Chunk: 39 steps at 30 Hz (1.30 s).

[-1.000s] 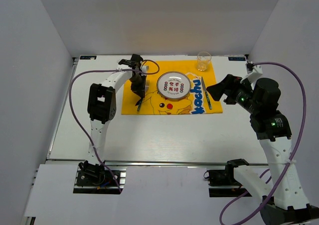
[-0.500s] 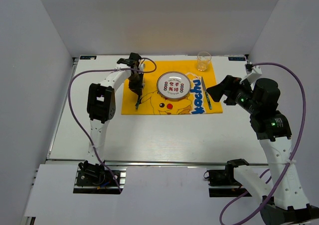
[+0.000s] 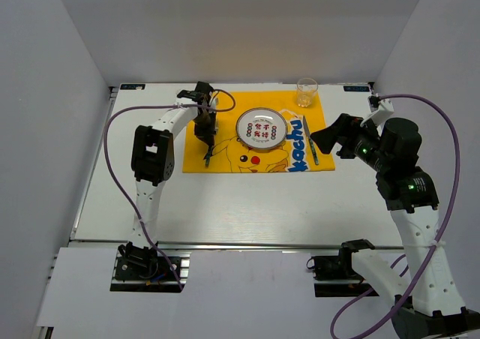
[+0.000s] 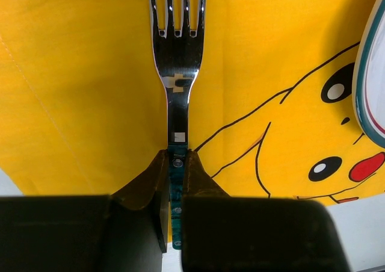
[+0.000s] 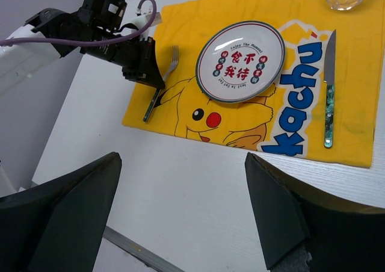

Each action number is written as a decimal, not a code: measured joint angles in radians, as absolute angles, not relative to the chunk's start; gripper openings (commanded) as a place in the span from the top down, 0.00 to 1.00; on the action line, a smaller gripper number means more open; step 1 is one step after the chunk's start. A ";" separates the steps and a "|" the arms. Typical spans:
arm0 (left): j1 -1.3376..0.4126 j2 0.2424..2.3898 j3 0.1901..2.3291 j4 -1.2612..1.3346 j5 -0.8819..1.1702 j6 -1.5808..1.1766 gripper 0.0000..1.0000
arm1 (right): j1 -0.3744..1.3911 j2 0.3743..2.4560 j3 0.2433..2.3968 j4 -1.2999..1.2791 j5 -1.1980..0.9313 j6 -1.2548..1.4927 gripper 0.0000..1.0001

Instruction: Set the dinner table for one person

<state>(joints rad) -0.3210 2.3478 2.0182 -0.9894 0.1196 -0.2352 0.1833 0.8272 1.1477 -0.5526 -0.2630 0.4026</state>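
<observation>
1. The dinner table is the big white top that fills the floor of the booth. A metal rail runs along its near edge, just ahead of the two arm bases. Everything laid out sits on its far half.
2. The left gripper is over the left part of a yellow cartoon placemat. Its two fingers are pressed tight against the patterned green handle of a fork, with no gap between them and the handle.
3. The fork's tines point towards the far edge of the table, over the yellow cloth. The end of its handle reaches the mat's near edge. I can't say whether the fork is lying flat on the cloth or held just above it.
4. A round plate with a patterned rim and red characters sits on the middle of the mat, just right of the fork.
5. A knife with a matching green handle lies on the mat's right strip, blade towards the far edge, beside the blue lettering.
6. A clear glass stands upright at the mat's far right corner, beyond the knife's tip.
7. The right gripper hangs above the table just right of the knife. Its fingers are spread wide apart and there is nothing between them.
</observation>
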 measured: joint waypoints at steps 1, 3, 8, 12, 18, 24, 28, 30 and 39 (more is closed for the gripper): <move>-0.321 2.348 2.018 -0.990 0.120 -0.237 1.00 | 0.183 0.827 1.148 -0.553 -0.263 0.403 0.11; -0.322 2.348 2.019 -0.991 0.120 -0.237 1.00 | 0.183 0.827 1.148 -0.553 -0.263 0.403 0.11; -0.329 2.348 2.011 -0.985 0.120 -0.237 1.00 | 0.183 0.827 1.148 -0.553 -0.265 0.403 0.11; -0.331 2.348 2.002 -0.983 0.120 -0.238 1.00 | 0.183 0.827 1.148 -0.553 -0.265 0.403 0.11; -0.337 2.348 1.998 -0.981 0.120 -0.245 0.80 | 0.183 0.827 1.148 -0.553 -0.265 0.403 0.11; -0.338 2.346 1.990 -0.980 0.123 -0.254 0.33 | 0.183 0.827 1.148 -0.554 -0.265 0.402 0.11; -0.340 2.322 1.976 -0.979 0.120 -0.268 0.02 | 0.183 0.827 1.148 -0.557 -0.265 0.400 0.11; -0.341 2.294 1.962 -0.987 0.110 -0.284 0.02 | 0.183 0.828 1.148 -0.566 -0.263 0.400 0.11; -0.340 1.871 1.736 -0.984 -0.166 -0.423 0.02 | 0.185 0.839 1.210 -0.731 -0.088 0.350 0.11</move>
<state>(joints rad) -0.3401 1.8706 1.7363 -0.9844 -0.1658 -0.4229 0.1848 0.8391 1.2102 -0.7311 -0.0879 0.3500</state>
